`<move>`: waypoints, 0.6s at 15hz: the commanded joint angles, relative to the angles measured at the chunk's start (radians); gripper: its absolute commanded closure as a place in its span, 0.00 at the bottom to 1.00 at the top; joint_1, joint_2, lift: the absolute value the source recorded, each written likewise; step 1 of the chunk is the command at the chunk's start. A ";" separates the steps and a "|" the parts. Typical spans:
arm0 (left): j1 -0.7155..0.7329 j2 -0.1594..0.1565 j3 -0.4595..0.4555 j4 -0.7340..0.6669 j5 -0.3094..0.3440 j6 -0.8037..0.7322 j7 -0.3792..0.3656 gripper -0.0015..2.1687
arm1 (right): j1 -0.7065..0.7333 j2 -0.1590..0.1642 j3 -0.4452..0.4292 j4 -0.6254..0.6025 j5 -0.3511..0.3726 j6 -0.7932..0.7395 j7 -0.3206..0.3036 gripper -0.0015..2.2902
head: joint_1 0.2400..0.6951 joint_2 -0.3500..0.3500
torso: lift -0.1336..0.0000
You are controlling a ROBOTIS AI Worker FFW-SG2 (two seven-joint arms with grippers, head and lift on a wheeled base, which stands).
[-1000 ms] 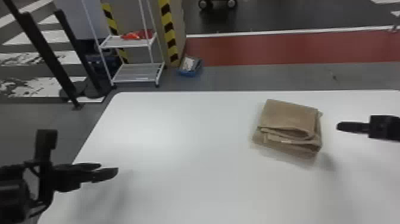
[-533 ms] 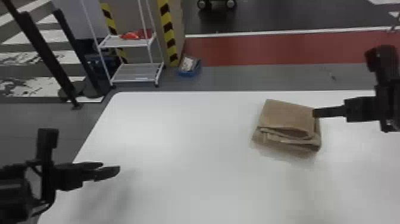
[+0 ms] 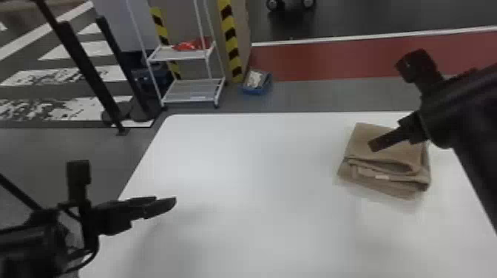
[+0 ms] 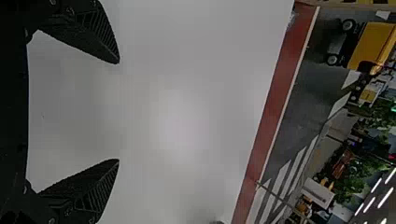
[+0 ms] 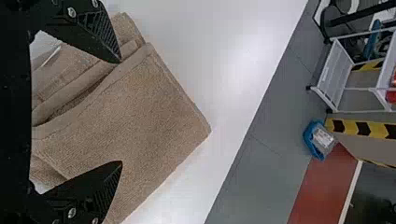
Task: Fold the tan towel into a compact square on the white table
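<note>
Left black two-fingered gripper (image 4: pixel 119 111): jaws apart, empty, above the near left of the white bench (image 3: pixel 259 192). Farther off, toward the bench's right side, lies the folded tan cloth towel (image 3: pixel 392 159), layered edges facing near. Right black two-fingered gripper (image 5: pixel 121 112): jaws apart above the towel, gripping nothing. Risk: pinching only the upper layer could skew the stack. Right wrist view gives that jaw spread plainly; head view presents it edge-on.

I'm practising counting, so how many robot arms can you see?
2. The left arm is at the near left side of the white table, its open jaws over it. The right arm is on the right, its open jaws above the tan towel.
</note>
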 commanded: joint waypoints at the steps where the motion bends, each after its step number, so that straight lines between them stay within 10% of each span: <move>1: 0.020 -0.047 0.016 -0.049 0.029 0.032 0.010 0.07 | -0.014 -0.001 0.030 0.027 0.031 -0.002 0.032 0.05 | 1.00 0.82 | 0.08; 9: 0.131 -0.208 0.037 -0.190 0.169 0.063 0.180 0.07 | -0.037 -0.107 0.202 0.051 0.080 -0.063 0.208 0.07 | 1.00 0.79 | 0.08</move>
